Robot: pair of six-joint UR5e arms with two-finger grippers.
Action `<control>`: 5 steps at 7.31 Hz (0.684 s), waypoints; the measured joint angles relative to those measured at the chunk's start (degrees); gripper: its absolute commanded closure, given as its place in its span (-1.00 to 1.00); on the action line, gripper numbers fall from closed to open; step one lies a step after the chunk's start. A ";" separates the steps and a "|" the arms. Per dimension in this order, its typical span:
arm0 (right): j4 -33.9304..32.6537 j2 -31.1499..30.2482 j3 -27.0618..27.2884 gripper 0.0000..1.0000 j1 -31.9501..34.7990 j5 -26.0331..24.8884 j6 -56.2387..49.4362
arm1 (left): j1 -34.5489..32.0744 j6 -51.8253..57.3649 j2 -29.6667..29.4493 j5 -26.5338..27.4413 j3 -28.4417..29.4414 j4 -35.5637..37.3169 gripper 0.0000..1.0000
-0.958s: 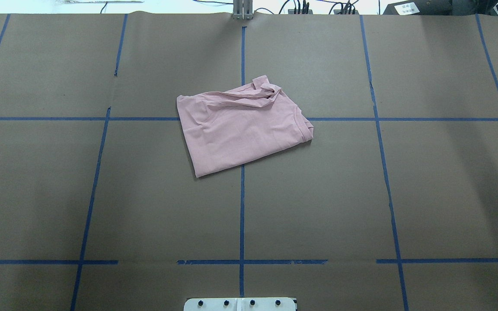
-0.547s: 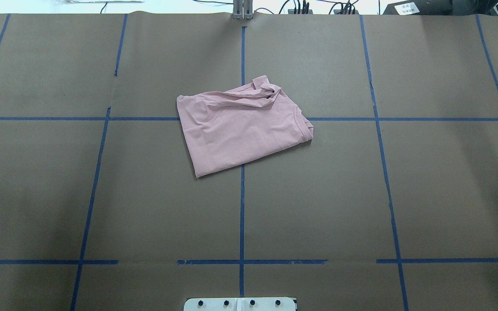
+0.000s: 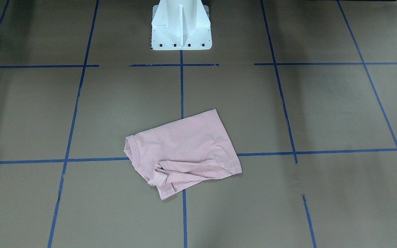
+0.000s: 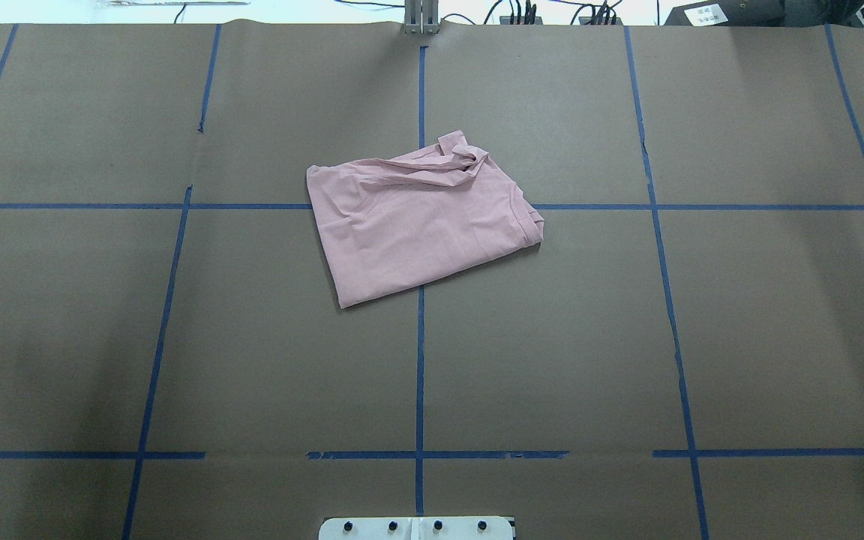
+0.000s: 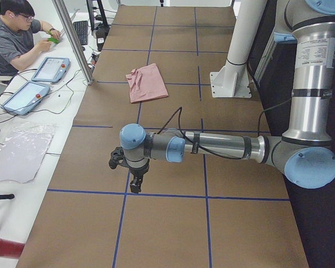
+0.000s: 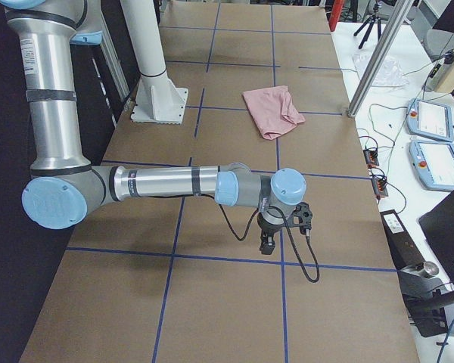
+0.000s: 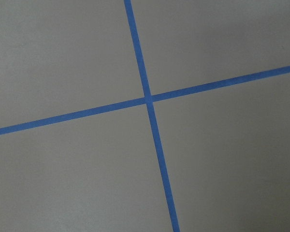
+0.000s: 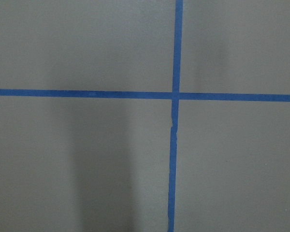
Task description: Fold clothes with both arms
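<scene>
**One folded shirt mid-table, two arms moving slowly at the ends**

There is one pale pink short-sleeved cloth T-shirt (image 4: 421,225). It lies folded into a rough rectangle at the middle of the brown-paper-covered table (image 4: 177,337). The shirt sits on a crossing of the blue tape grid lines (image 4: 419,375), on the far side from the one white pedestal base (image 3: 181,24). Its ribbed collar points to the robot's right, and a bunched sleeve lies along the edge farthest from the robot.

Two grey cylindrical robot arms with light blue joint caps are in view, each in a side view only. The left arm (image 5: 223,148) has its upper link upright and its elbow bent. Its forearm reaches out level over the table and the wrist is turned down. The black two-finger left tool (image 5: 135,187) hangs well above the paper near a tape line, well apart from the shirt. The right arm (image 6: 166,183) mirrors this pose at the other end, with the black right tool (image 6: 267,243) also pointing down.

From these side views I cannot tell how far either tool is open. Each wrist camera looks down on one tape crossing.

One seated person in a grey top (image 5: 14,39) and two flat grey tablets (image 5: 50,68) are on the white side bench.
</scene>
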 measured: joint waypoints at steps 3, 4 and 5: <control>0.16 -0.12 -0.57 -1.00 0.00 -0.16 -0.02 | -0.11 0.02 0.06 0.07 0.19 0.01 -1.00; 0.16 -0.10 -0.65 -1.00 0.01 -0.16 0.00 | -0.11 0.02 0.09 0.08 0.47 0.01 -1.00; 0.16 -0.07 -0.67 -1.00 0.00 -0.17 0.00 | -0.11 -0.15 0.09 0.06 0.90 0.00 -1.00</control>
